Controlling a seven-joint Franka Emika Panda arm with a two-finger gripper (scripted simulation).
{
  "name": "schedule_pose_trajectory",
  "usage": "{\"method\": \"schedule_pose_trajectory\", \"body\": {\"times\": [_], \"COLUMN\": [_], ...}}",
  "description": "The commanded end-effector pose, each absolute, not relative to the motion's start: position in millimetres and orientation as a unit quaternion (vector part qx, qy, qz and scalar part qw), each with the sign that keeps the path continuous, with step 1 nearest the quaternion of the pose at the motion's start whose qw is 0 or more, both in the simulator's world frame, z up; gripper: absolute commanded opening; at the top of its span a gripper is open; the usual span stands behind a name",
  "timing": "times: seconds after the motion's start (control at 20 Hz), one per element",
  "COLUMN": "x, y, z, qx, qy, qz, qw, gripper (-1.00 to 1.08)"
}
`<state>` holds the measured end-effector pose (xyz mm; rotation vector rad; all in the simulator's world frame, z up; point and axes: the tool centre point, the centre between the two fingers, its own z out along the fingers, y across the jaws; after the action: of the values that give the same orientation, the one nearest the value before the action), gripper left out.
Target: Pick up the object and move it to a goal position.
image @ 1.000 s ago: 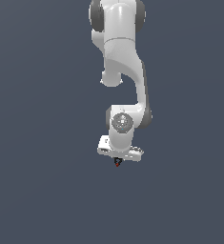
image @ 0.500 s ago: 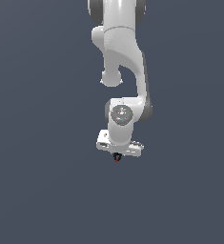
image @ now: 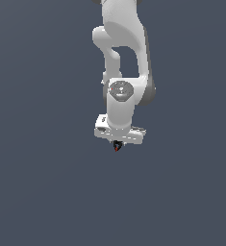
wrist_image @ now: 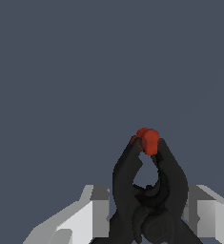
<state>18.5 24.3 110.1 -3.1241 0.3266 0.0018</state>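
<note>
The object (image: 117,146) is a tiny black item with a red tip, hanging just under my white gripper (image: 117,142) in the exterior view. In the wrist view the object (wrist_image: 149,190) shows two black prongs that meet at a red tip (wrist_image: 147,139), and it sits between my white fingers (wrist_image: 92,212). My gripper is shut on the object and holds it up in the air against the plain grey background. No goal marker shows in either view.
The white arm (image: 121,57) comes down from the top of the exterior view. Only a flat dark grey background lies around it.
The arm has turned at the wrist and the gripper with the object has risen slightly, staying near the middle of the exterior view.
</note>
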Motion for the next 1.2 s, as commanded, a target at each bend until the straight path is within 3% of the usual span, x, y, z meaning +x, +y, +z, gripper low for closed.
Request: {"method": "schedule_pose_trajectory", "body": {"times": [0.0, 0.7, 1.15], "x": [9, -41, -58], "y": [22, 9, 4], "z": [133, 260, 311], "qx": [-0.995, -0.995, -0.995], "qy": [0.104, 0.104, 0.104], "qz": [0.000, 0.000, 0.000], "qw": [0.000, 0.000, 0.000], "gripper": [-1.00, -1.00, -1.00]}}
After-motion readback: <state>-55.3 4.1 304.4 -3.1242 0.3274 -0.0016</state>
